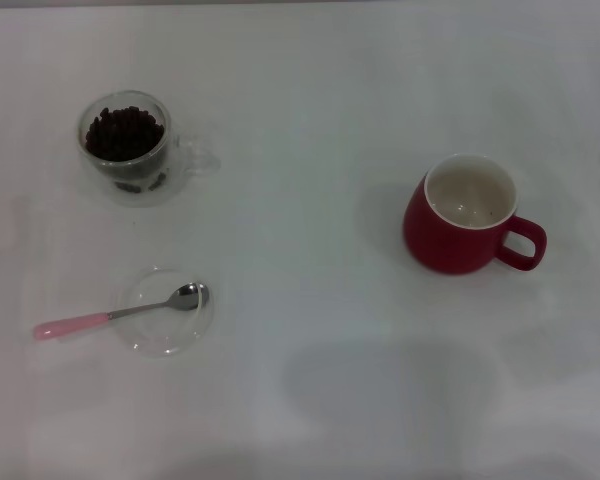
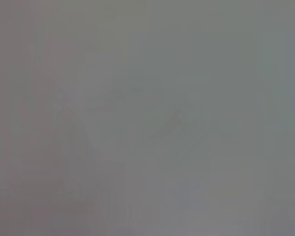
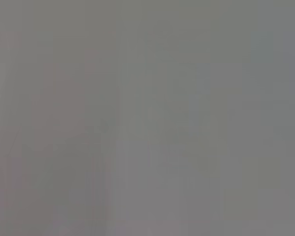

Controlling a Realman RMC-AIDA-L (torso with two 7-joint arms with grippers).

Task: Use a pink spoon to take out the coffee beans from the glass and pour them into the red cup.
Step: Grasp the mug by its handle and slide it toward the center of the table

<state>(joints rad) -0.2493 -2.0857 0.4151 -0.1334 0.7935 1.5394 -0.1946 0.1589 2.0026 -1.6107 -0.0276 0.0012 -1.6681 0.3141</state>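
The pink spoon (image 1: 110, 317) lies at the front left, its metal bowl resting on a flat clear glass saucer (image 1: 170, 312) and its pink handle pointing left off the rim. The glass (image 1: 126, 148) stands at the back left, upright, holding a heap of coffee beans (image 1: 125, 132), its clear handle to the right. The red cup (image 1: 463, 214) stands upright on the right, handle to the right, its white inside showing a few dark specks. Neither gripper shows in the head view. Both wrist views show only plain grey.
Everything stands on a white table (image 1: 310, 100). A soft shadow lies on the table near the front middle.
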